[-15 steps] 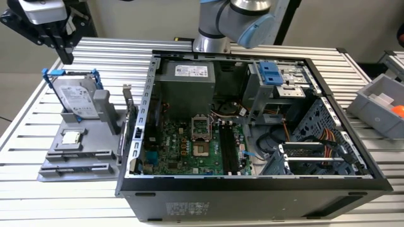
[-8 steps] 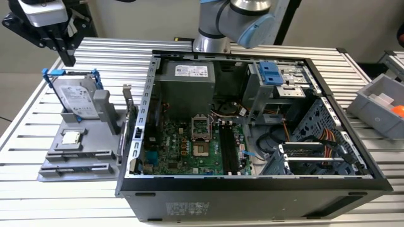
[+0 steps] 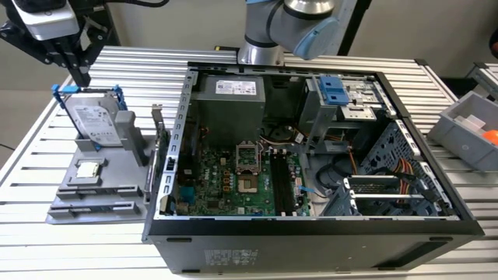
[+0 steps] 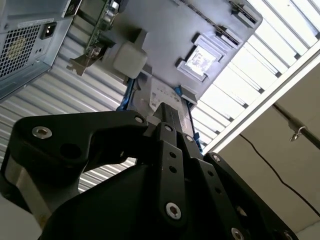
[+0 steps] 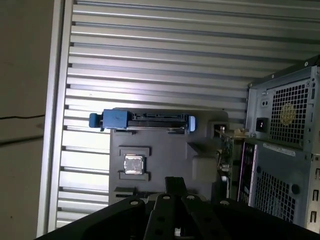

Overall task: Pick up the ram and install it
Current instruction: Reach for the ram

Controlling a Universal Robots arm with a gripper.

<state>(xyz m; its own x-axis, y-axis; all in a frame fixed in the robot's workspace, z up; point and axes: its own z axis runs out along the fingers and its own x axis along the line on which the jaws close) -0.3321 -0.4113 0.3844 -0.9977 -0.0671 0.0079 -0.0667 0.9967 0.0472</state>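
Though the ram (image 3: 93, 206) seems to lie flat in the tray's (image 3: 58, 217) front slot, the gripper (image 3: 80, 74), pressed together and empty, hangs above the drive (image 3: 93, 122). Light, stiff, fragile, I judge; pinch its long edges, off the contacts.

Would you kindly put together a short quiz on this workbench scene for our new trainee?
1. True or false: the hard drive sits inside the computer case.
2. In the exterior view, the gripper is nearest to: A) the motherboard slots, B) the hard drive, C) the grey bin.
3. Fill in: the small square processor chip lies on the grey ____.

Key:
1. False. It stands upright on the grey holder, to the exterior view's left of the case.
2. B
3. holder
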